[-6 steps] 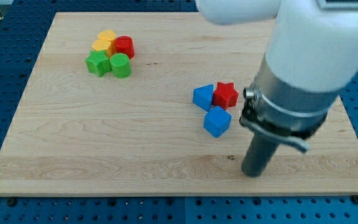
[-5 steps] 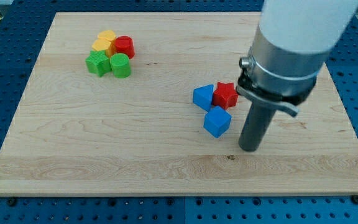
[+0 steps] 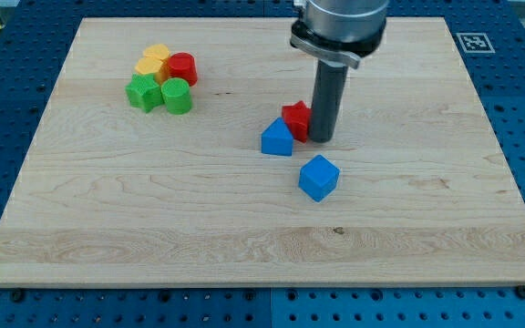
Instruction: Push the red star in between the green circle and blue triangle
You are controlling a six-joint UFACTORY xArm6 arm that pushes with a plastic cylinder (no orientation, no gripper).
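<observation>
The red star (image 3: 295,118) lies near the board's middle, partly hidden by my rod. My tip (image 3: 322,138) touches its right side. The blue triangle (image 3: 277,138) sits against the star's lower left. The green circle (image 3: 177,96) is at the upper left, in a cluster, far from the star.
A blue cube (image 3: 318,177) lies below my tip, apart from it. In the upper-left cluster are a green star (image 3: 142,93), a red cylinder (image 3: 182,68) and two yellow blocks (image 3: 153,62). The wooden board (image 3: 108,210) ends in blue pegboard on all sides.
My tip swept up and left from the lower right to the red star's right side. The star and blue triangle slid left. The blue cube stayed put.
</observation>
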